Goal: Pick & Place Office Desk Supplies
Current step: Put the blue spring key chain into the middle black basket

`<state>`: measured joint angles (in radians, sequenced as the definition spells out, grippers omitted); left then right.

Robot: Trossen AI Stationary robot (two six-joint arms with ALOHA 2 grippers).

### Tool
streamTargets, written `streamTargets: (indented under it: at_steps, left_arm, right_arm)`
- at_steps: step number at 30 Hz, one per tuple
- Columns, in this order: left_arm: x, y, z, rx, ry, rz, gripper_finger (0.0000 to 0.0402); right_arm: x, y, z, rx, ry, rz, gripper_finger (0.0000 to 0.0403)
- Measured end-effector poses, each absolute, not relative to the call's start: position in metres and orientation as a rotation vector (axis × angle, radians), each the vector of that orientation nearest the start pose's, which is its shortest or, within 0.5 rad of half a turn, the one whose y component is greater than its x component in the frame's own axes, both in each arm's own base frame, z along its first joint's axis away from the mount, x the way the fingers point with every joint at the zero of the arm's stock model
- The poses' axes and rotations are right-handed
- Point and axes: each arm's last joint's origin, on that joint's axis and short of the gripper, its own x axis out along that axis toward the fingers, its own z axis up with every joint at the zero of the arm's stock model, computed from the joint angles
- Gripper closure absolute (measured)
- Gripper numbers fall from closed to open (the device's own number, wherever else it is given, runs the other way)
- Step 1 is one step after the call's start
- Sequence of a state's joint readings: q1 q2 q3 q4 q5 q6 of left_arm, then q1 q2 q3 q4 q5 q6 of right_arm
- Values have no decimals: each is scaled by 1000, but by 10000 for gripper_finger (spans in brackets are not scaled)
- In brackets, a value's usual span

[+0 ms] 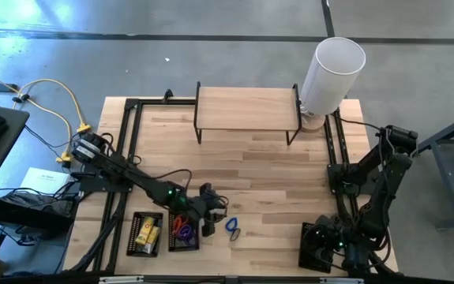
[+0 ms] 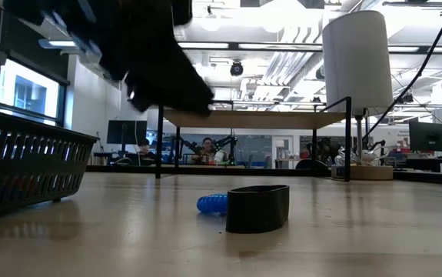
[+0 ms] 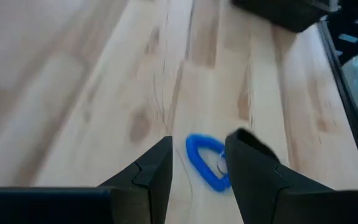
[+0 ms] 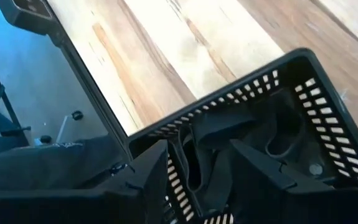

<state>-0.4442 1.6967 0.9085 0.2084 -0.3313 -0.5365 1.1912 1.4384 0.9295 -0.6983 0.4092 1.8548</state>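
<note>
The left gripper (image 3: 197, 171) hovers over the wooden table (image 1: 274, 166) with its fingers parted and nothing between them. The blue loop (image 1: 232, 227) lies flat on the wood just at its 3 o'clock in the high view, apart from it. The right gripper (image 4: 197, 162), fingers also apart and empty, hangs over a black mesh tray (image 4: 291, 118) holding black clip-like pieces (image 4: 228, 143).

Three black mesh trays (image 1: 147, 251) sit on the counter (image 1: 258, 173): two side by side near the left arm, one (image 1: 315, 244) under the right arm. One blue loop (image 1: 232, 227) lies loose on the wood, and one tall white cylinder (image 1: 331, 72) stands at the far edge. One raised wooden shelf (image 1: 246, 109) stands beside it.
</note>
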Motion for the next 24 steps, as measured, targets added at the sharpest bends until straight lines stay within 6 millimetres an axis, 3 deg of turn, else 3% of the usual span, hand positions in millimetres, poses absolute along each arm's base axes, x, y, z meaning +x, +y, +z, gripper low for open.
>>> streamTargets:
  at_steps: [6, 9, 13, 17, 20, 24]
  left_arm:
    - [325, -140, 159, -433, 672, -38, 260]
    - [333, -146, 172, -343, 645, -122, 260]
    - [345, -163, 209, -135, 604, -216, 266]
    - [356, -164, 235, -99, 714, -146, 278]
    - [359, -157, 237, -119, 805, -21, 289]
    - [367, -150, 225, -216, 840, 56, 296]
  right_arm:
    - [110, 238, 210, 790, 1019, -286, 245]
    - [112, 237, 210, 795, 1021, -294, 245]
    - [115, 235, 210, 788, 1017, -298, 245]
    - [118, 234, 210, 789, 1013, -304, 245]
    - [118, 234, 210, 785, 1011, -302, 245]
    - [118, 234, 210, 781, 1007, -300, 245]
